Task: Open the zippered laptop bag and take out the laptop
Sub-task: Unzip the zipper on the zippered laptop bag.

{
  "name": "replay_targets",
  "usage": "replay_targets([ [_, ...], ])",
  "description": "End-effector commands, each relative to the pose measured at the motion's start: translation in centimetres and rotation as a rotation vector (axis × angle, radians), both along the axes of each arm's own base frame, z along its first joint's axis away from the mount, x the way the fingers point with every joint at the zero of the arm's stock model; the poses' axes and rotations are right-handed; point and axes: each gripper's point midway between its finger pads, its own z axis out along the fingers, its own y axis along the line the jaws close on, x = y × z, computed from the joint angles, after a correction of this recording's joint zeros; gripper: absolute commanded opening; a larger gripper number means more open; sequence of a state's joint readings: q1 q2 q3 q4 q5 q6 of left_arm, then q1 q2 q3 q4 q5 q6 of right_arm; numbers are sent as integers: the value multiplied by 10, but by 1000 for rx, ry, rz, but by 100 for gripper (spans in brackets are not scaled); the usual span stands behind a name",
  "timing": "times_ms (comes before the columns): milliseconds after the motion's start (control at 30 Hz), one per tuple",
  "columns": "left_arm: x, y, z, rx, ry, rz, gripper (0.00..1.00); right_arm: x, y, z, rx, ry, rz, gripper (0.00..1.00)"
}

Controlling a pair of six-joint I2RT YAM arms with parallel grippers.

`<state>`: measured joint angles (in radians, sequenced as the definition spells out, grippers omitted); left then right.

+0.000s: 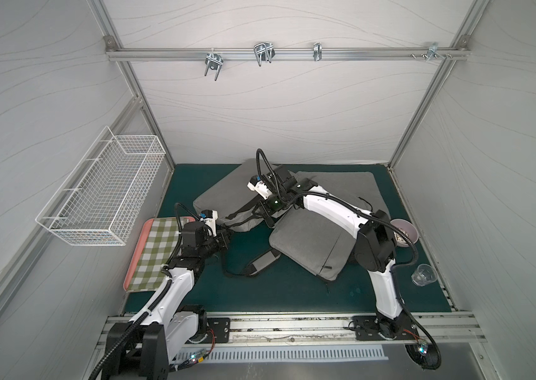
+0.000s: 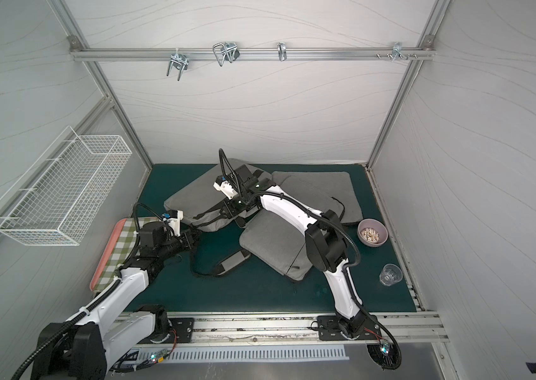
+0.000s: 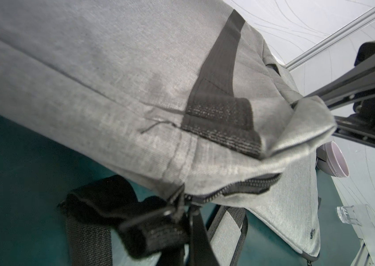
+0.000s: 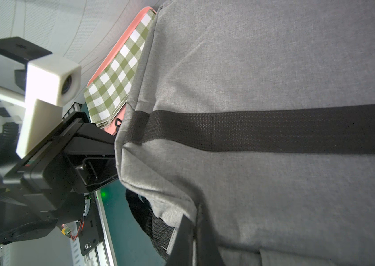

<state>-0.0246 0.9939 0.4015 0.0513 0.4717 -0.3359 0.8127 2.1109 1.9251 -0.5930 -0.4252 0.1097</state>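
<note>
Left gripper sits closed at the zipper-end corner of the grey fabric zippered laptop bag, left of centre on the teal mat. We judge the right gripper, clamped on its fabric fold, braces it for unzipping. We see no laptop.

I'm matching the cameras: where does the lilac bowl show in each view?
Top view: lilac bowl at the right edge of the mat, partly behind the right arm.
Top view: bowl in the same place, unobstructed.
Left wrist: bowl just past the bag's folded corner.
Right wrist: not in it.
Shared landmark: strapped grey bag.
</note>
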Motion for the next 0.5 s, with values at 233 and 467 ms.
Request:
replay_targets([
  [233, -15, -13, 16, 93, -12, -108, 0, 22, 3, 14, 42, -73, -60, 0],
  [467, -17, -29, 21, 106, -10, -178, 4, 22, 4, 8, 26, -75, -68, 0],
])
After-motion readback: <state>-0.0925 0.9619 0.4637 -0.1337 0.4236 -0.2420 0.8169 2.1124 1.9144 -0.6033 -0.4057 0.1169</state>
